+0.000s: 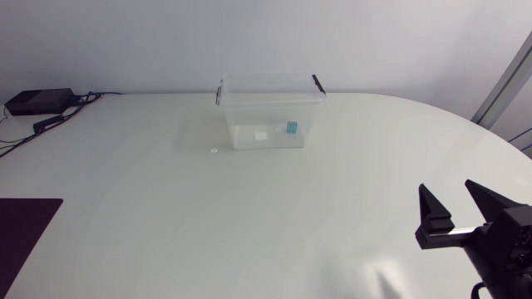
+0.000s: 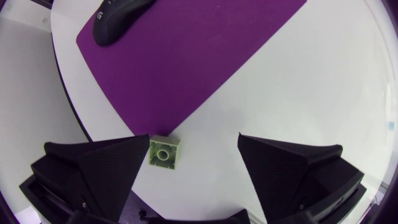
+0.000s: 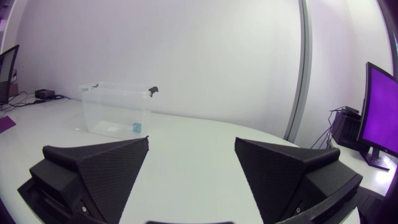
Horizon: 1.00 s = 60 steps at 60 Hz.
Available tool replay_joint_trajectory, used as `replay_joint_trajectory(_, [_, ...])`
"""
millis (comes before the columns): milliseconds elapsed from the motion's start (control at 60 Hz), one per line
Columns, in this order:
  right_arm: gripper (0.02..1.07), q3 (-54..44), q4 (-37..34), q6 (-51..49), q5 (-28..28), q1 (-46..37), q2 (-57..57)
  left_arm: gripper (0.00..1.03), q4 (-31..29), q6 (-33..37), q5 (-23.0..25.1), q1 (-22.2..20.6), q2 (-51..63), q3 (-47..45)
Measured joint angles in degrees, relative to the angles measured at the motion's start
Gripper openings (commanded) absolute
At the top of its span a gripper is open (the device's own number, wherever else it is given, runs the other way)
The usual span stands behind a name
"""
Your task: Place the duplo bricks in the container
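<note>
Counter [image 1: 166, 208] tally.
One clear plastic box container [image 1: 268, 112]; one pale green square duplo brick [image 2: 164, 152]; one flat purple mat [image 2: 186, 56]; one black computer mouse [image 2: 118, 18]; two black pincers: left pincer [image 2: 193, 138], right pincer [image 3: 192, 141].

A wide bare stretch of the bench [image 1: 166, 208] lies between the right pincer [image 1: 449, 189] and the clear container [image 1: 270, 112], so there is room to pass. The container is open at the top. Its tall walls block the way in from the sides. A black box [image 1: 37, 101] with cables sits at the far left corner, well apart from the container.

The left pincer [image 2: 194, 140] has its fingers wide apart over a small green brick [image 2: 164, 153], which sits close to one finger, with free room on its other side. Just ahead lies a flat purple mat [image 2: 186, 56], and a black mouse [image 2: 118, 18] sits at its far end.
</note>
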Motion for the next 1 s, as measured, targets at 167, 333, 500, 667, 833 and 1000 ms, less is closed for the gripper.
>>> replay_joint_trajectory(167, [1.02, 0.0, 0.0, 0.0, 0.0, 0.0, 0.0, 0.99, 0.3, 0.0, -1.4, 0.8, 2.8, 0.5])
replay_joint_trajectory(333, [1.02, 0.0, 0.0, 0.0, 0.0, 0.0, 0.0, 0.99, 0.5, 0.0, -3.2, 1.6, 5.4, 0.7])
replay_joint_trajectory(500, [1.02, 0.0, 0.0, 0.0, 0.0, 0.0, 0.0, 0.99, 0.8, 0.0, -4.7, 1.9, 5.9, 0.8])
replay_joint_trajectory(667, [1.02, 0.0, 0.0, 0.0, 0.0, 0.0, 0.0, 0.99, 1.5, 0.3, -6.5, 2.3, 8.9, 1.4])
replay_joint_trajectory(833, [1.02, 0.0, 0.0, 0.0, 0.0, 0.0, 0.0, 0.97, 1.4, 1.5, -7.1, 2.3, 11.9, 1.4])
replay_joint_trajectory(1000, [1.02, 0.0, 0.0, 0.0, 0.0, 0.0, 0.0, 0.97, 1.6, 2.4, -8.0, 2.3, 12.8, 1.4])
